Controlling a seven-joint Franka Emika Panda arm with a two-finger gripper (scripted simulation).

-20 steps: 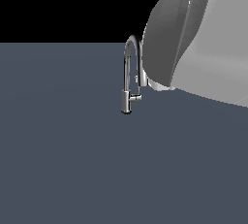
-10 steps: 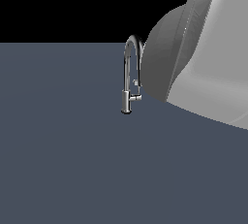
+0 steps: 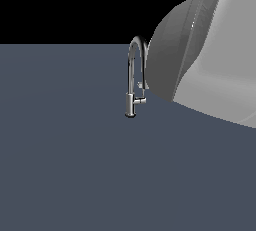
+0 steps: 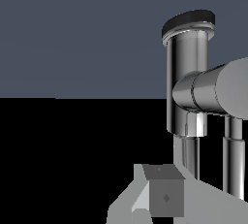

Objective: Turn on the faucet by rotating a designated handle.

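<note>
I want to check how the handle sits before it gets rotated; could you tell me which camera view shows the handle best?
The wrist view: the handle fills it close up, a horizontal chrome stub jutting from the faucet base. In the exterior view the handle is tiny beside the base, though clear of the arm.

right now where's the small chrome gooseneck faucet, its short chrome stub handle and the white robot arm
small chrome gooseneck faucet [image 3: 130, 75], exterior view, on the upright of the arched spout
short chrome stub handle [image 3: 141, 101], exterior view, on the lever jutting from the base
white robot arm [image 3: 210, 75], exterior view, on its large body
</note>
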